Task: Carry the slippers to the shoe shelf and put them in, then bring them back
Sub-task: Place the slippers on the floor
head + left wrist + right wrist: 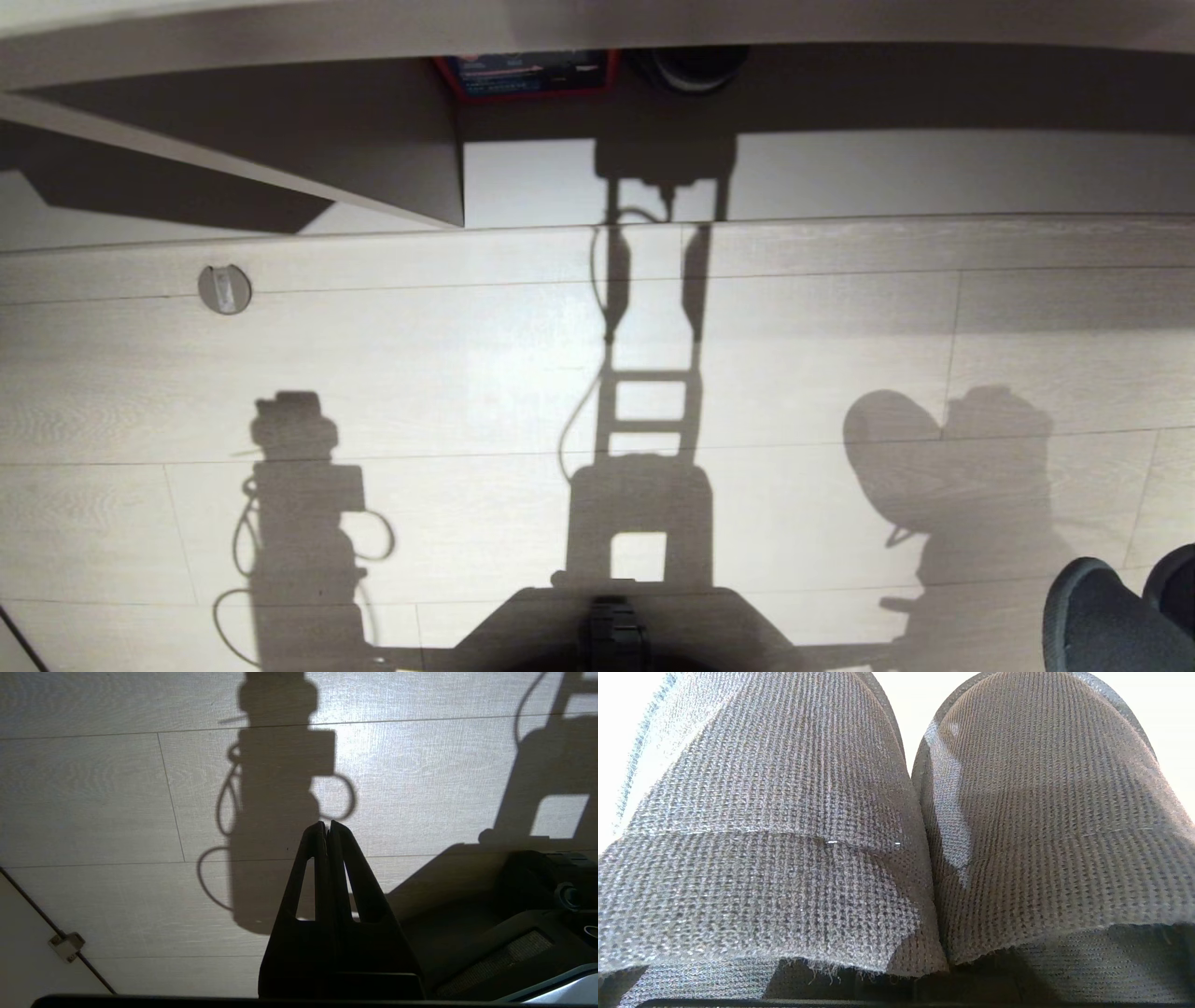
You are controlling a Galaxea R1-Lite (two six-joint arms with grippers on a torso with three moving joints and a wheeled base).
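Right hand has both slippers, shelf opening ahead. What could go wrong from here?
1. The slippers fill the right wrist view, pressed side by side. One pinch seems to carry both, so either could slip out on the way.
2. They block that camera, so placing them must be judged from the head view, where only their toes show.
3. The shoe shelf has an upright divider; the soft toes may catch on it.
The left hand hangs shut over the floor.

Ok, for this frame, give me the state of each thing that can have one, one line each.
slippers: side by side, touching, carried at the right hand, toes showing at the head view's lower right.
left hand: shut, empty, above the floor.
right hand: shut on the slippers, hidden behind them.
shoe shelf: holds no slippers yet.
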